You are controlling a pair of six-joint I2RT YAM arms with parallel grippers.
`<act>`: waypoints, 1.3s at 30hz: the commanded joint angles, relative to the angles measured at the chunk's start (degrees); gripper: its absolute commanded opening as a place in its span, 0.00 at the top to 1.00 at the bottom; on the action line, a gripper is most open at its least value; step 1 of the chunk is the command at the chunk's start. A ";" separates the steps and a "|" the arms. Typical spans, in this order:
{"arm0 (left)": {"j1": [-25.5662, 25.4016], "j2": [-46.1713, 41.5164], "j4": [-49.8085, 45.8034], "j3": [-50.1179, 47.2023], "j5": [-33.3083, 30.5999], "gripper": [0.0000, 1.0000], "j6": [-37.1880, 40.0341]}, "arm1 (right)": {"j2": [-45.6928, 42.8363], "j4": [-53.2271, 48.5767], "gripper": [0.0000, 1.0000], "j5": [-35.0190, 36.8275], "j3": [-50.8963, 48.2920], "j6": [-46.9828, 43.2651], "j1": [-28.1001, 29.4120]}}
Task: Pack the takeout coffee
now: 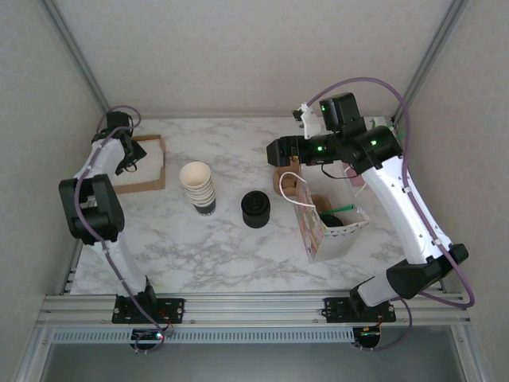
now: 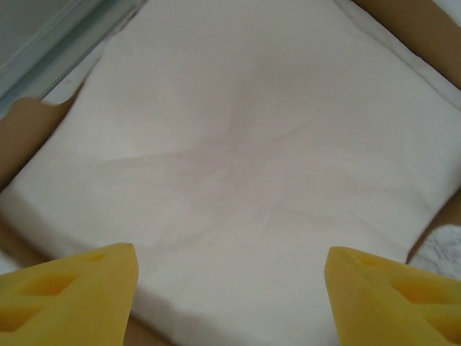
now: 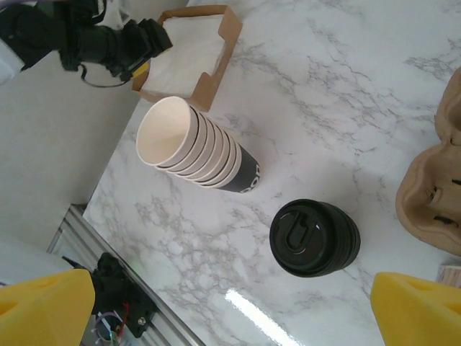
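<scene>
Nearest the bases, on the right of the bench (image 1: 159, 255): bag (image 1: 318, 239), upright, mouth open. Inside it, a dark round shape next to a green scrap, possibly the coffee (image 1: 329, 216) with its lid up; too small to say for certain. If so, main step judged done, cup already packed.

Mid-bench: lids (image 1: 255, 209), a black stack standing alone, well apart from the bag. Just left of that: cups (image 1: 199, 187), nested, lidless, cream above and dark at the bottom. Neither one the thing to pack, by the look of it.

Behind the bag: carrier (image 1: 286, 185), brown pulp, just beside the bag's far end. From the right wrist, visible hollows bare.

Above the bench between lids and carrier: right claw (image 3: 232, 288), spread wide, nothing held.

Farthest, at the left rear corner: tray (image 1: 147, 185) of napkins (image 2: 238, 144). Left claw (image 2: 230, 254) low over the top sheet, fingers apart, nothing gripped; contact with the paper not clear.

Step in hand, as a guess: fetching a napkin. Left to do, then: pinch a sheet, carry it across, drop it into the bag, perhaps close the bag.
</scene>
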 commanded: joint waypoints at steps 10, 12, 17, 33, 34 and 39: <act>2.01 17.12 -9.32 17.88 1.98 0.32 3.81 | -2.04 -1.07 0.01 2.29 -1.96 -1.63 0.30; 1.90 19.04 -9.32 18.81 3.53 0.33 4.20 | -2.00 -0.96 0.01 2.12 -1.99 -1.47 0.30; 1.34 22.05 -9.14 19.55 4.75 0.33 5.11 | -1.99 -0.77 0.01 1.82 -2.22 -1.13 0.29; 1.05 19.30 -9.93 20.25 4.13 0.62 5.56 | -2.14 -0.62 0.01 1.75 -2.74 -0.84 0.29; 1.04 18.99 -9.93 20.24 4.09 0.64 5.56 | -2.09 -0.58 0.01 1.76 -2.73 -0.84 0.26; 1.13 17.79 -10.17 20.34 3.99 0.67 5.56 | -2.16 -0.57 0.01 1.81 -2.79 -0.79 0.29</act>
